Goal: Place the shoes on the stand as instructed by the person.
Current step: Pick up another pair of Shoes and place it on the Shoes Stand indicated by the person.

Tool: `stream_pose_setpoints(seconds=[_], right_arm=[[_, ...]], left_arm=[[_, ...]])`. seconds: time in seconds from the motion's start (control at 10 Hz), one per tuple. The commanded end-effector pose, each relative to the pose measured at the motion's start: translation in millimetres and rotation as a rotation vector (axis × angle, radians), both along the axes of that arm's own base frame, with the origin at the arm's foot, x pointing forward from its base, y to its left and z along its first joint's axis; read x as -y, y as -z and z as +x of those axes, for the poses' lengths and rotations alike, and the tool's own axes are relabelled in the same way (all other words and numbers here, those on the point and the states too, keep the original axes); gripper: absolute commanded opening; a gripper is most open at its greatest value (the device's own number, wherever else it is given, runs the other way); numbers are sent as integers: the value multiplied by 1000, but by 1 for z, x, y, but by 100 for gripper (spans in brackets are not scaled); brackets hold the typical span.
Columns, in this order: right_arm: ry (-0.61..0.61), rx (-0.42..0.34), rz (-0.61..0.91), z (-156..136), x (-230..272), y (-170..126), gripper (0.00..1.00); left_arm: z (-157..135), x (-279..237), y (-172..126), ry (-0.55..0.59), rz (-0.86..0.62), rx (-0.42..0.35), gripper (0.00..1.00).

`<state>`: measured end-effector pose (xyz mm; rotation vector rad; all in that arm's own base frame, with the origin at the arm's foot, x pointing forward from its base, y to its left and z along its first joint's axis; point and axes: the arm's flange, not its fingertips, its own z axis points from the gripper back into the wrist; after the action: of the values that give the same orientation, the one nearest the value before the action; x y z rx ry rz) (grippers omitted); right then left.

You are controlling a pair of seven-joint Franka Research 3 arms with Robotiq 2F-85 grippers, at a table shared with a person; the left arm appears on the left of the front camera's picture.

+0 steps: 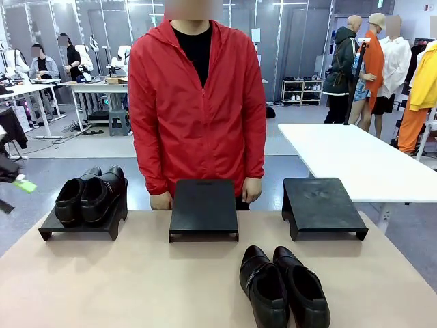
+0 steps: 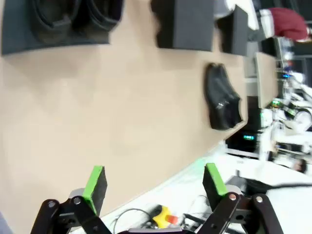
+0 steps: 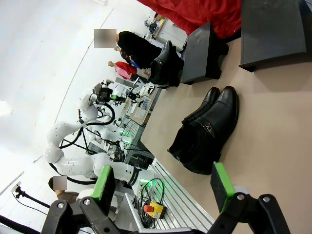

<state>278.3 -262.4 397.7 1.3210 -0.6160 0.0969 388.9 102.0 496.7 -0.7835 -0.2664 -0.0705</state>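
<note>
Left fingers (image 2: 96, 187) and right fingers (image 3: 222, 185) both stand wide, holding nothing. 1 pair of shoes (image 1: 283, 287) lies on the desk (image 1: 136, 280), near right. The other pair (image 1: 92, 195) sits on the left stand (image 1: 51, 229). The person (image 1: 198, 116) stands at the far side, behind the middle stand (image 1: 203, 208).

Wide-spread right hand (image 3: 161, 187) faces black shoes (image 3: 207, 131) on table (image 3: 278, 156)

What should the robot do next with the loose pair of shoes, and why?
Probably lower the open right claw toward the loose pair on the table, near that side. The left stand already holds the other pair; the middle stand and right stand are bare, and the person's hands hang by the table edge, pointing at neither.
</note>
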Motion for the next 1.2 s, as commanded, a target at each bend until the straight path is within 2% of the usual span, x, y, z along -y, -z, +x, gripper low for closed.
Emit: stream_pose_setpoints(seconds=[0.0, 0.2, 0.4, 0.5, 0.7, 0.8, 1.1], right_arm=[[-3, 12, 6, -2, 0, -1, 100], [-3, 12, 6, -2, 0, -1, 100], [-3, 12, 6, -2, 0, -1, 100], [-3, 12, 6, -2, 0, -1, 100], [-3, 12, 6, -2, 0, -1, 100], [-3, 12, 6, -2, 0, -1, 100], [-3, 12, 6, -2, 0, -1, 100]], left_arm=[[-39, -39, 28, 3, -230, 23, 100], [-90, -76, 66, 4, -439, 80, 100], [-123, -107, 96, 4, -571, 130, 100], [-126, -118, 106, 8, -623, 124, 100], [-111, -116, 106, -19, -646, 94, 100], [-144, -109, 108, -29, -610, 121, 100], [-144, -109, 108, -29, -610, 121, 100]])
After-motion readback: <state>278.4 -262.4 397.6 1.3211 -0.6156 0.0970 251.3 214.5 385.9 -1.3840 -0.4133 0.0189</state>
